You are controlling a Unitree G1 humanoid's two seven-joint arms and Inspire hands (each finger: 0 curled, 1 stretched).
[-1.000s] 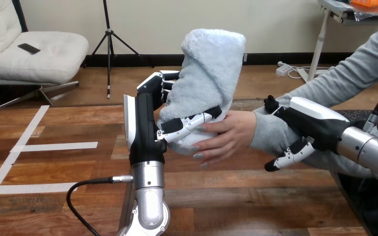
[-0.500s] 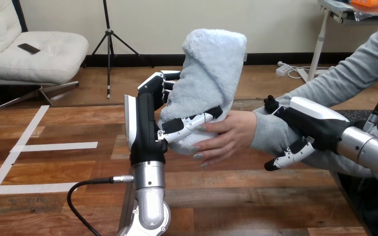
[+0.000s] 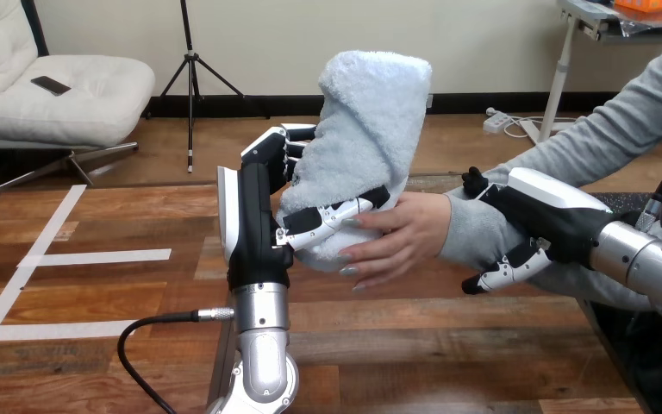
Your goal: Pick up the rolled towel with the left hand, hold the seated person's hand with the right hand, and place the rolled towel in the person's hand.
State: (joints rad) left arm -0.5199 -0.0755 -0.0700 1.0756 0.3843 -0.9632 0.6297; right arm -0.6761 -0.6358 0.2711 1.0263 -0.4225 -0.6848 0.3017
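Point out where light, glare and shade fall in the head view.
Head view: light is even, no harsh glare. The rolled towel, gripped by the left hand, is brightest at its top and shaded in its folds. The right hand, held over the person's forearm, shows a soft highlight on its white shell. The person's hand is darker underneath. The table carries a faint sheen.

Fluffy terry-cloth rolled towel (image 3: pixel 371 129), wooden table (image 3: pixel 121 302)

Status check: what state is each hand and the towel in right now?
Rolled towel: upright, held in the air.
Left hand: fingers curled round the towel.
Right hand: held over the person's sleeved forearm.
Person's hand: open, fingers against the towel's lower end.
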